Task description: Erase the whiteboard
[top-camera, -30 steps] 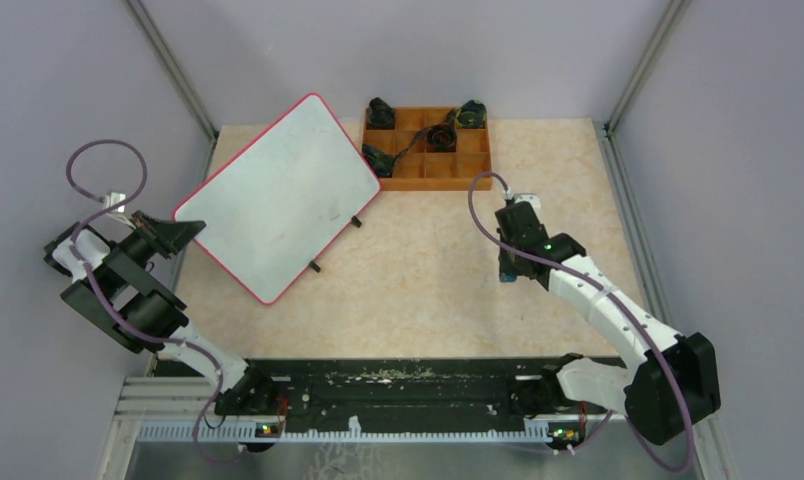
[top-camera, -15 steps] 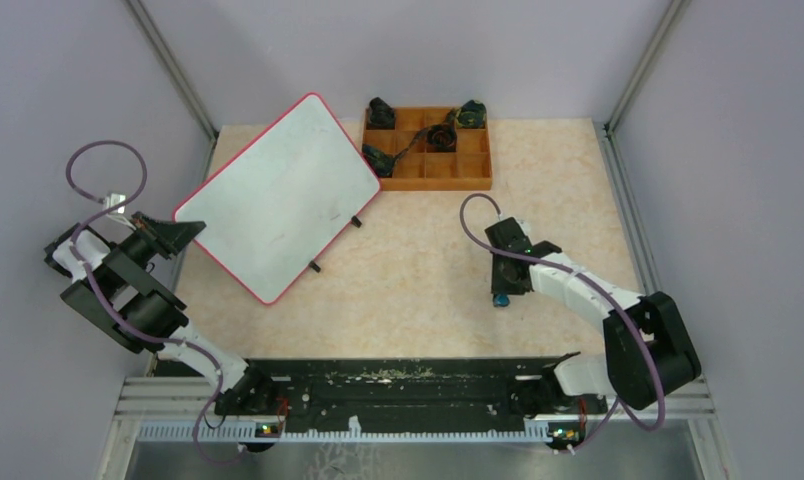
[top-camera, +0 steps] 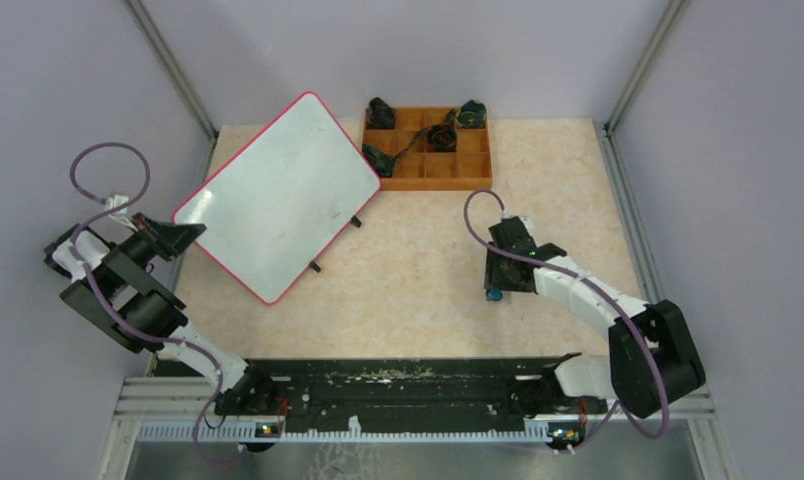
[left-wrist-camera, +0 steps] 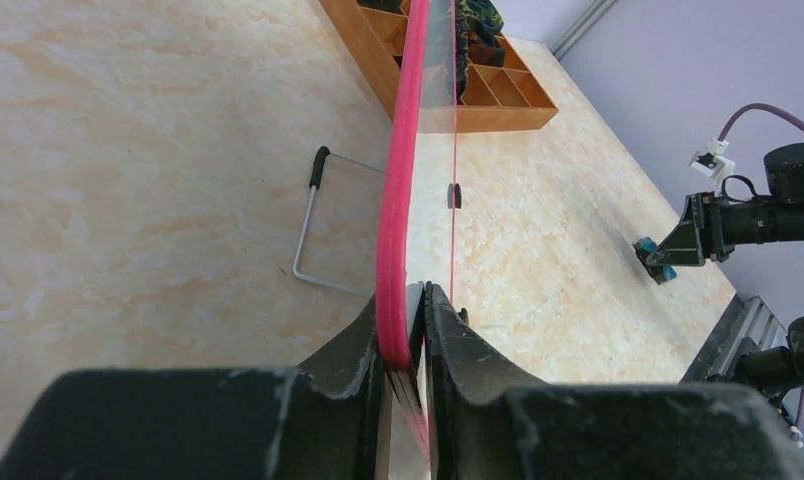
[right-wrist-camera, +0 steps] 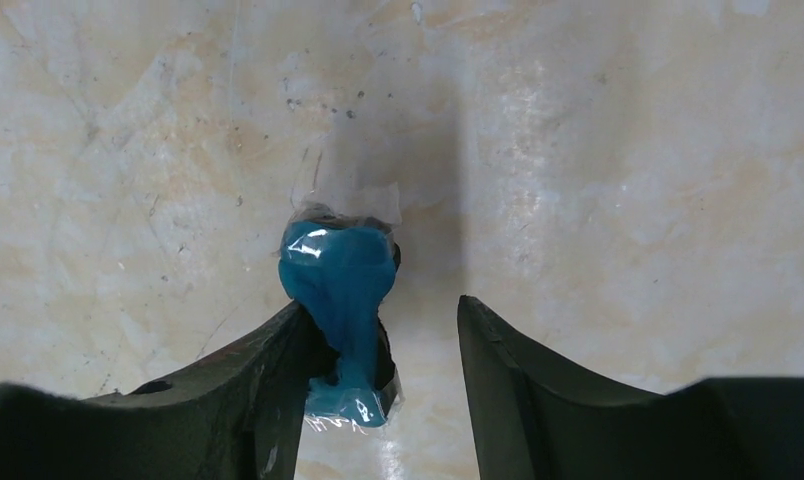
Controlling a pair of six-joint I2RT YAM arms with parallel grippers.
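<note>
The whiteboard [top-camera: 278, 195], white with a red rim, stands tilted over the table's left side. My left gripper [top-camera: 183, 232] is shut on its lower left corner. In the left wrist view the red rim [left-wrist-camera: 403, 150] runs edge-on between the two fingers of the left gripper [left-wrist-camera: 406, 320]. My right gripper [top-camera: 496, 288] points down at the table right of centre and is open. A small blue eraser [right-wrist-camera: 340, 270] wrapped in clear film rests on the table against the left finger [right-wrist-camera: 268, 370]; a gap separates it from the right finger.
A brown compartmented wooden tray [top-camera: 428, 180] with dark objects in it sits at the back, next to the board's far corner. A wire stand [left-wrist-camera: 313, 230] with black feet [top-camera: 316, 267] hangs under the board. Grey walls close in both sides.
The right gripper came down and nearer, then opened, and the blue eraser now rests on the table. The left gripper and whiteboard have barely moved.
</note>
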